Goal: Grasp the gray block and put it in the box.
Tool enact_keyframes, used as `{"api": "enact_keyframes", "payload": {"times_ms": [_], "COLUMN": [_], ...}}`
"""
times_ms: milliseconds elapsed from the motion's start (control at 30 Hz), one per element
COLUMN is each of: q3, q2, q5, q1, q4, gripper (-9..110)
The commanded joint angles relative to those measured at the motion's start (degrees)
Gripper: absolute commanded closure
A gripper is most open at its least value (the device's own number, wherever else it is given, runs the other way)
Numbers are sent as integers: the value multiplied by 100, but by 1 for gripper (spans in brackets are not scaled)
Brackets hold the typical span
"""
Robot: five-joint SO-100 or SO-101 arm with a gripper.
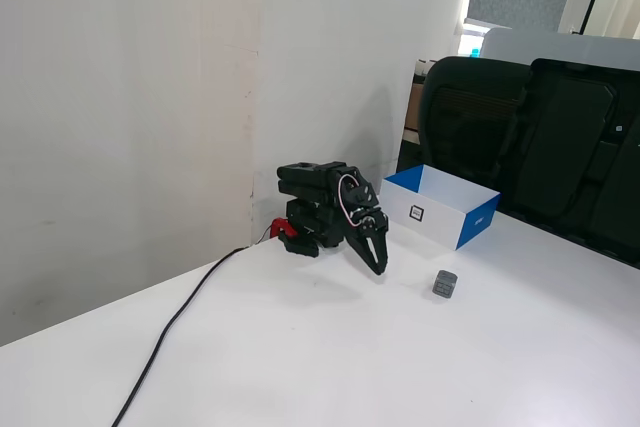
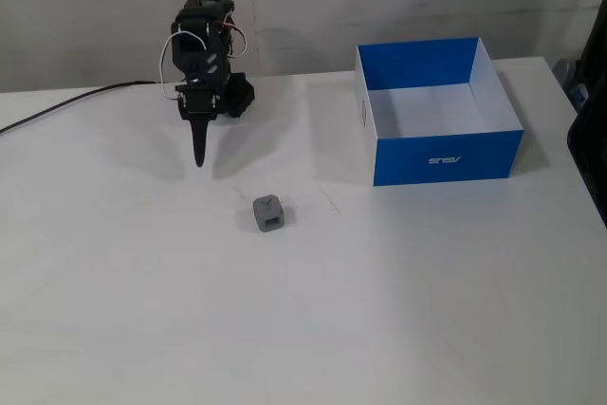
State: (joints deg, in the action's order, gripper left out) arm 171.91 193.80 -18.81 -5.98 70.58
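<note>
A white table (image 2: 398, 329) runs up to a plain pale wall, and black office chairs (image 1: 520, 142) stand behind its far edge in a fixed view. I sit folded low near the wall, with a black cable (image 1: 170, 332) trailing away from my base across the tabletop.

My gripper (image 2: 199, 160) hangs nose-down, its tip just above the table or resting on it; I cannot tell which. My fingers (image 1: 378, 259) lie pressed together into a single dark point, with a narrow gap showing above the tip in one fixed view. They are clenched on nothing and touch neither task thing.

The gray block (image 2: 269, 213) sits on the bare table, apart from my fingertips and in front of them in a fixed view, between my tip and the near corner of the box. It is close to a cube, so it has no clear long axis. One face with a small dark opening faces that camera.

The box (image 2: 446, 156) rests open side up, well apart from me on the right of that view. Its long blue side with pale lettering faces that camera.
</note>
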Motion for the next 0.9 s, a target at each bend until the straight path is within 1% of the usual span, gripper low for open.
{"api": "enact_keyframes", "payload": {"times_ms": [0, 100, 267, 400, 467, 600, 867], "q3": [-888, -1441, -2496, -2927, -3094, -3357, -4456], "q2": [53, -334, -1951, -2443, -2874, -3814, -5001], "q5": [-9, -18, -26, -70, -70, -79, -79], "q1": [185, 483, 800, 1125, 1274, 1397, 1494], "q4": [334, 422, 413, 545, 624, 580, 712], "gripper": [101, 101, 101, 100, 97, 97, 79]}}
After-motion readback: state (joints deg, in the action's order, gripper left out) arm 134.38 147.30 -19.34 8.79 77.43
